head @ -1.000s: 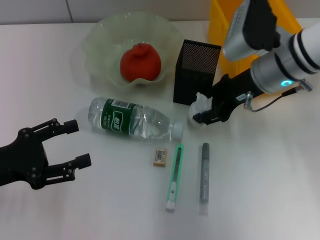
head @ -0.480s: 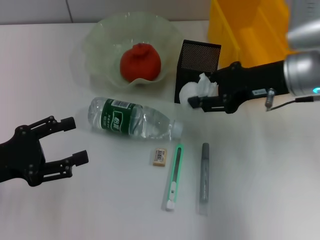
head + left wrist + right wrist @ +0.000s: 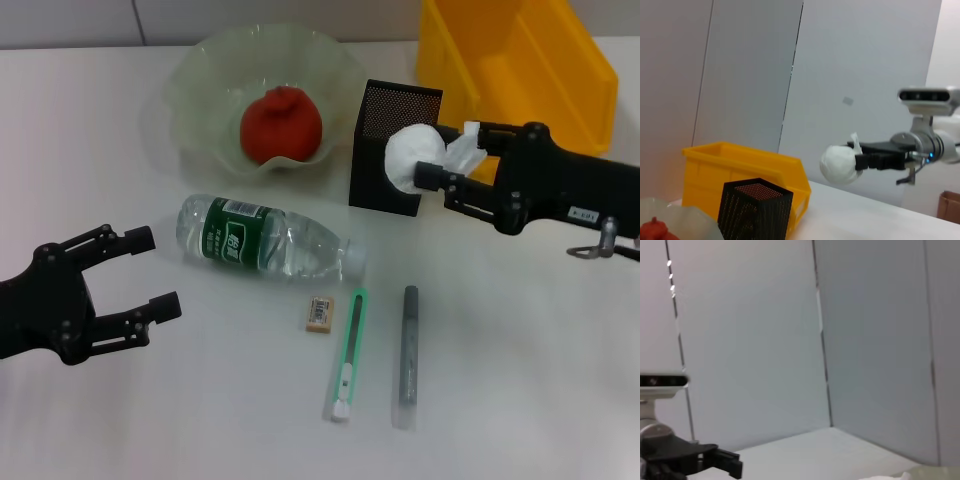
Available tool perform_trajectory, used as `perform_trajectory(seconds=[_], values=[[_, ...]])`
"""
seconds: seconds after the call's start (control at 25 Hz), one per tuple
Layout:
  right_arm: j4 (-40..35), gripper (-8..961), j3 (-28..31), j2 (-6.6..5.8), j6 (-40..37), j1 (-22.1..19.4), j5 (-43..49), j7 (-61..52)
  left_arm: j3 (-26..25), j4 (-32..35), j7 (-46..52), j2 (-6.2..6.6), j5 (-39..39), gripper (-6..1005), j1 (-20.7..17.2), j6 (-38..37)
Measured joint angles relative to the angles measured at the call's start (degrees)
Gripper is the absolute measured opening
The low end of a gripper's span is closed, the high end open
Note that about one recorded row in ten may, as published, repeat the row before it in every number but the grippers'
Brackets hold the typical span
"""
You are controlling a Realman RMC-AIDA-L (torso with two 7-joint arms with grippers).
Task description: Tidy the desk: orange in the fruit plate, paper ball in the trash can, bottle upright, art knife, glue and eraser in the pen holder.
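My right gripper [image 3: 447, 163] is shut on the white paper ball [image 3: 412, 157], held in the air in front of the black mesh pen holder [image 3: 385, 120] and left of the yellow trash can [image 3: 540, 60]. The left wrist view shows the paper ball [image 3: 839, 163] in that gripper [image 3: 859, 156] well above the table. The orange [image 3: 281, 124] lies in the pale-green fruit plate [image 3: 205, 75]. The bottle [image 3: 265, 238] lies on its side. Below it are the eraser [image 3: 319, 312], the green art knife [image 3: 349, 354] and the grey glue stick [image 3: 408, 345]. My left gripper [image 3: 145, 272] is open at the lower left.
The pen holder [image 3: 756, 208] and trash can [image 3: 725, 172] stand side by side at the table's back right, with grey wall panels behind. The right wrist view shows walls, the table top and my left gripper [image 3: 725, 464] far off.
My right gripper has lifted the paper ball from the table beside the pen holder and swung it up and to the right. The left gripper has barely moved.
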State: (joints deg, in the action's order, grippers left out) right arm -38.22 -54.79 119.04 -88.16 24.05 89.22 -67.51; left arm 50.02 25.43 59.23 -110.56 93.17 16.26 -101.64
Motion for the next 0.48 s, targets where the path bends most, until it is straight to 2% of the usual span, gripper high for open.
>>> perform_trajectory(seconds=[0.04,0.24,0.48], values=[[4.8,452,2.1,0.00,-0.5,0.9,-0.2,4.3,0.0,0.0,0.0,-0.06,0.0,854,0.1,0.0],[9.8,452,3.4,0.03,-0.8,1.8,-0.8,9.7,-0.1,-0.2,0.2,-0.16,0.0,854,0.4,0.0],[10.1,451,3.4,0.05,-1.2,1.7,-1.0,9.9,-0.1,-0.2,0.3,-0.25,0.0,854,0.5,-0.2]])
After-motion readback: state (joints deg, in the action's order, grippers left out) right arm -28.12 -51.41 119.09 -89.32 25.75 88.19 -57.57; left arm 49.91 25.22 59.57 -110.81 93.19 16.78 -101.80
